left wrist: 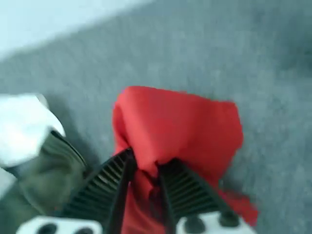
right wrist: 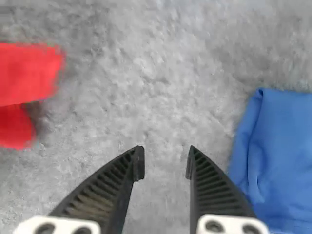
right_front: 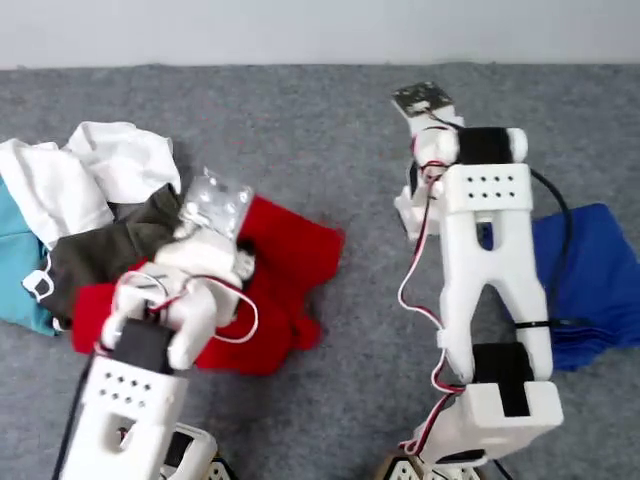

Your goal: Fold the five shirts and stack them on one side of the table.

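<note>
A red shirt (right_front: 285, 262) lies crumpled left of the table's middle, partly under the left arm. My left gripper (left wrist: 146, 168) is shut on a fold of the red shirt (left wrist: 180, 124). A folded blue shirt (right_front: 585, 285) rests at the right side, partly behind the right arm. My right gripper (right wrist: 165, 163) hangs open over bare grey carpet, with the blue shirt (right wrist: 275, 156) to one side and the red shirt (right wrist: 24, 80) to the other. A heap at the far left holds a white shirt (right_front: 85, 170), a dark olive shirt (right_front: 110, 245) and a teal shirt (right_front: 15, 255).
The table is covered in grey carpet (right_front: 300, 120). The white (left wrist: 22, 126) and olive (left wrist: 46, 178) cloth lie close beside the left gripper. Open carpet stretches between the red shirt and the right arm, and along the back.
</note>
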Motion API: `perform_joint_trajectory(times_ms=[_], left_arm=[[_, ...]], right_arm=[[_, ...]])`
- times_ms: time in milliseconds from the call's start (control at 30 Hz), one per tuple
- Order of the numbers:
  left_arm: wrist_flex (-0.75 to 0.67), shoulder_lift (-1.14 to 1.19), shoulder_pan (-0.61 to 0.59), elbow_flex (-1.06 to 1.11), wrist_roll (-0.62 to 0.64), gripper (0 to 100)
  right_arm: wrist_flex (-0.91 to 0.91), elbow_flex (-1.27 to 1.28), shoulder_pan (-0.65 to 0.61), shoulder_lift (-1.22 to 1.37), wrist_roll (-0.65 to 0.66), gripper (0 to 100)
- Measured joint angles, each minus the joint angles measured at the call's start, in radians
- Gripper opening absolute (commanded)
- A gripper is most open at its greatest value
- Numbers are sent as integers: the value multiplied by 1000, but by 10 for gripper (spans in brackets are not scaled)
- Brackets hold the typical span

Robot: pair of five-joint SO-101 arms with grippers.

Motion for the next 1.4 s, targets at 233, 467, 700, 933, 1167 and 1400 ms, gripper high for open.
perform_joint_trajectory(times_ms=[233,467,700,933,1167,1400], left_arm=[[-158,0,0,365,-121,14],[-180,-3,0,477,-132,14],[-183,-11,0,491,-132,14],[-183,-12,0,496,-132,14],[-183,-12,0,496,-132,14],[-183,-12,0,496,-132,14]], right_arm=[[-60,0,-138,25,0,158],[-186,-38,-242,285,-63,206],[-124,-305,-353,520,-77,332],[-144,-517,-408,736,-81,332],[-166,-671,-428,930,-81,257],[-166,-783,-443,1010,-80,10]])
